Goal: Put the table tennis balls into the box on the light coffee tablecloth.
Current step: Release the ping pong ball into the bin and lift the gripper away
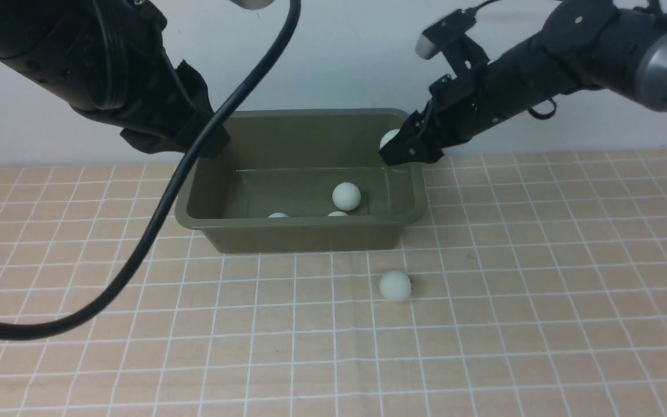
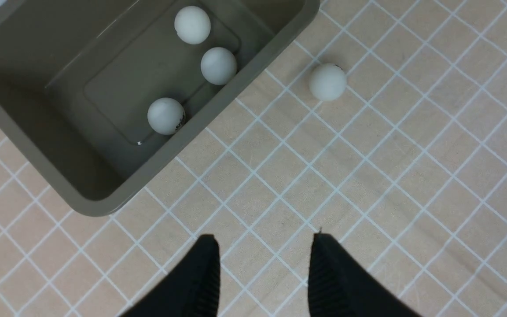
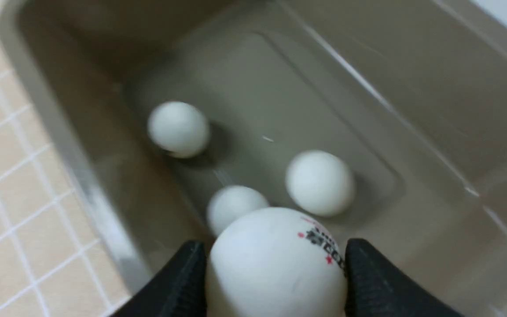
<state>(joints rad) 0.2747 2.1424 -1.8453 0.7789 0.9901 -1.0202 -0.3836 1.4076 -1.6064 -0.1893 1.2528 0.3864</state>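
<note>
The olive-green box [image 1: 304, 234] stands at the back middle of the light coffee tablecloth [image 1: 484, 347]. Three white table tennis balls lie inside it [image 1: 346, 196] [image 1: 278, 215] [image 1: 337, 214]; they also show in the left wrist view [image 2: 166, 116] and the right wrist view [image 3: 319, 182]. One ball [image 1: 395, 285] lies on the cloth in front of the box; it also shows in the left wrist view [image 2: 328, 82]. My right gripper [image 1: 406, 147] is shut on a ball [image 3: 275, 264] over the box's right end. My left gripper [image 2: 264, 240] is open and empty, raised near the box's left end.
A thick black cable [image 1: 154, 231] hangs from the left arm and loops across the left of the cloth. A white wall stands right behind the box. The cloth's grid runs to the front and right edges.
</note>
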